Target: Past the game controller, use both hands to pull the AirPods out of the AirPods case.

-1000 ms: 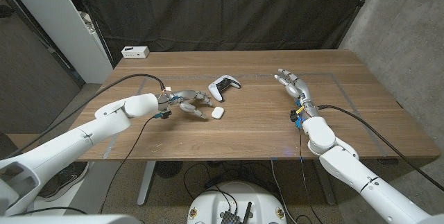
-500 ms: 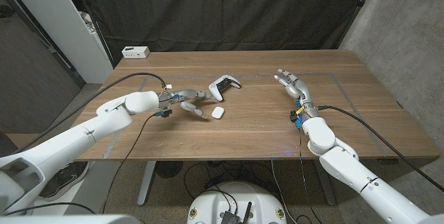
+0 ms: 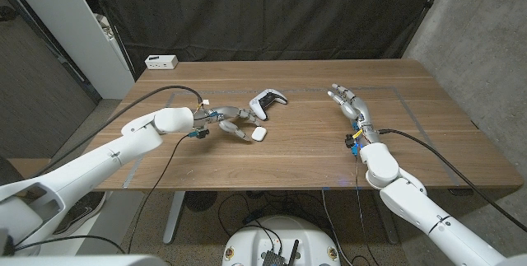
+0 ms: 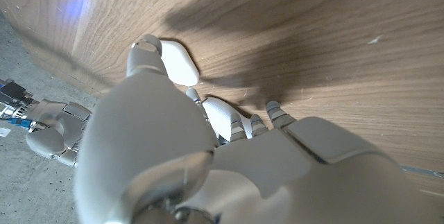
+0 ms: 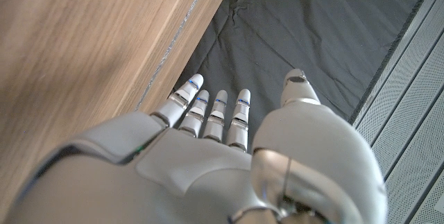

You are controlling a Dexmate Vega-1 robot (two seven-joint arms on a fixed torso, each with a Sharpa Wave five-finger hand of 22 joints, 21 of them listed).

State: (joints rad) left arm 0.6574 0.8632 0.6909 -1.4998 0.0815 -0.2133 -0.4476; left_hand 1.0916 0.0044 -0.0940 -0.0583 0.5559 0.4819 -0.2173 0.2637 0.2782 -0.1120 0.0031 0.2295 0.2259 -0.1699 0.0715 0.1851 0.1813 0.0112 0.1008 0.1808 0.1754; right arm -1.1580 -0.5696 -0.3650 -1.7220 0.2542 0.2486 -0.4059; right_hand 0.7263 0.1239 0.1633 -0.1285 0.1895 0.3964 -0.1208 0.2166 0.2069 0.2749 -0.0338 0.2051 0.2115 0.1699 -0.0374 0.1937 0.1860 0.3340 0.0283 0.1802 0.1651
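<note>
The wooden desk carries everything, with a dark curtain hanging behind it and a small white box at its far left corner.

The left hand reaches in toward the desk's middle, fingers spread and curved downward, holding nothing; its fingertips come down just beside the AirPods case, and whether they touch it cannot be told from the head view. In the left wrist view the back of this hand hides most of what lies under it.

The right hand is out on the right side of the desk, well apart from the task's things, fingers straight and apart, empty. In the right wrist view its fingers point past the desk edge toward the curtain.

The game controller, white with dark parts, lies near the desk's middle, its long axis running diagonally from near-left to far-right.

The AirPods case, small, white and rounded, lies just nearer than the controller, close to but apart from it. Its lid looks closed, though it is too small to be sure; in the left wrist view a white rounded piece, apparently the case, shows beside a fingertip, partly cut off by the hand.
</note>
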